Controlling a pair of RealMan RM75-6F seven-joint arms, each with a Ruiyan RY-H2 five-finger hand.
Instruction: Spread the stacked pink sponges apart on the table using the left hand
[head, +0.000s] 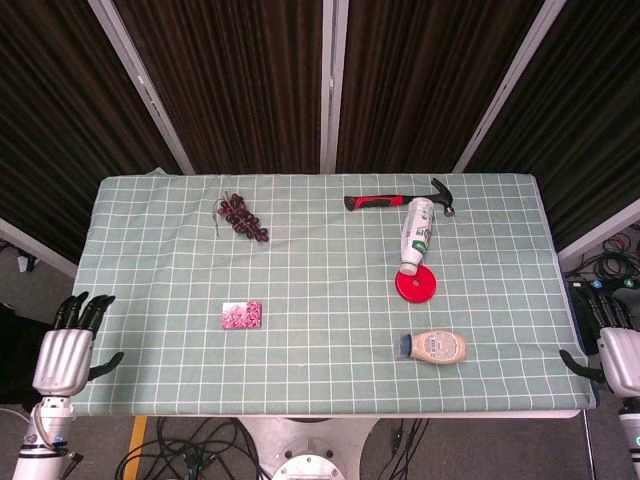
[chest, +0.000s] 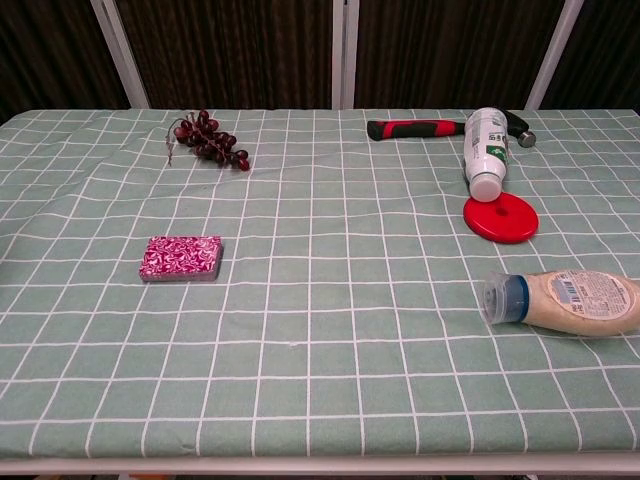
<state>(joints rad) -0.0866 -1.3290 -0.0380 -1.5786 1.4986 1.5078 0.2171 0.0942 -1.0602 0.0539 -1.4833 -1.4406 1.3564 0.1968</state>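
While left robot hand hangs empty, fingers apart, pink sponges still stacked.

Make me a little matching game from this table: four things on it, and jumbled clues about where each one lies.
Things:
1. sponges
2. grapes
3. hammer
4. squeeze bottle

Places:
A. far edge, beside the white bottle
B. far left part of the cloth
C. near right, on its side
D. near left, closest to the left hand

Pairs: 1-D, 2-B, 3-A, 4-C
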